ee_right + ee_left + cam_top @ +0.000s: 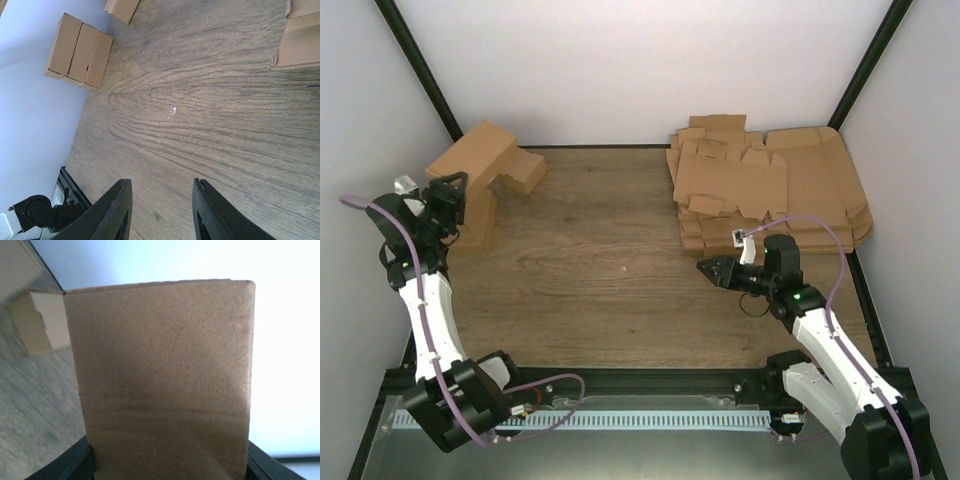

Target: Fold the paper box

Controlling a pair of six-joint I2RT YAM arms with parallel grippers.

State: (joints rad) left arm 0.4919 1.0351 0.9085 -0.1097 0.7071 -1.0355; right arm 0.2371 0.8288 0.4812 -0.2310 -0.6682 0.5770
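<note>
Slippage risk
Left pincer (455, 205) held the paper box (165, 385) by one end, inviting swing; right pincer (161, 182) gaped empty

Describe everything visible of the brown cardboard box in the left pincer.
The plain brown cardboard box is folded into an oblong with flat faces. In the left wrist view one broad face fills most of the frame, thin layered edges along its straight top. Its lower end is clamped in the left pincer, a dark finger at each side. From above it sits by the left wall, near a smaller brown box. Whether it touches the wooden table cannot be told.
</note>
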